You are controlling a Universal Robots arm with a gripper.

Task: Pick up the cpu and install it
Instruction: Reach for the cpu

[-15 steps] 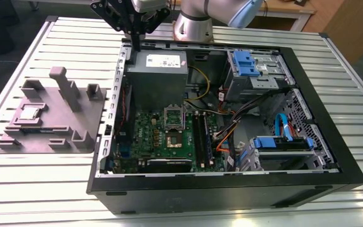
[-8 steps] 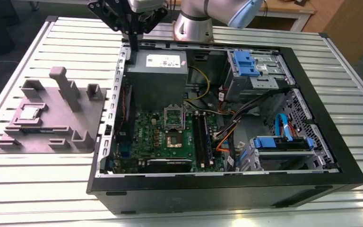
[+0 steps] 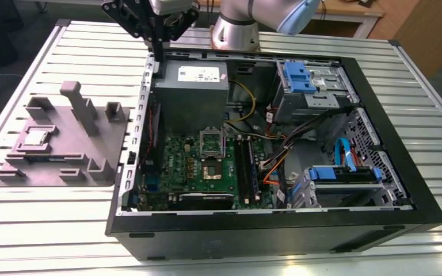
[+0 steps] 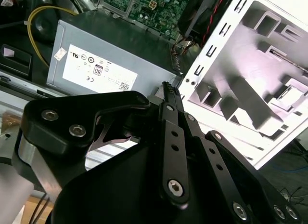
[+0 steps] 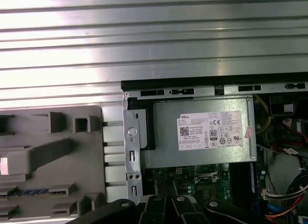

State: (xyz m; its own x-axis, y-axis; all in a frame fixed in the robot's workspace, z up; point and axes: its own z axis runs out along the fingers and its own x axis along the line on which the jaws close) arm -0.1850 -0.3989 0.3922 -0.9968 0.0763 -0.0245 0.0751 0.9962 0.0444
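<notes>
The cpu [image 3: 37, 137] lies flat in a shallow seat of the grey holder tray [image 3: 107, 148]. The tray rests on the slatted metal surface [image 3: 37, 230], at the exterior view's left of the open computer case [image 3: 282, 233]. I think the seat keeps the chip square and in a known place, so that it can be taken from above.

The hand [image 3: 158, 56] hangs high over the far corner of the case, above the edge of the power supply box [image 3: 190, 95] and well apart from the cpu. Its fingers [image 4: 172, 132] look drawn together to a narrow tip, with nothing between them, so the chip is not yet picked up.

The socket [image 3: 210, 167] on the green board sits deep inside the case. Its metal frame seems lifted, I judge ready to receive the chip. The way around it is tight: the power supply box is on one side, and bundles of cables [image 3: 282, 155] are on the other. On the tray, a tall post [image 3: 75, 103] stands near the cpu.
</notes>
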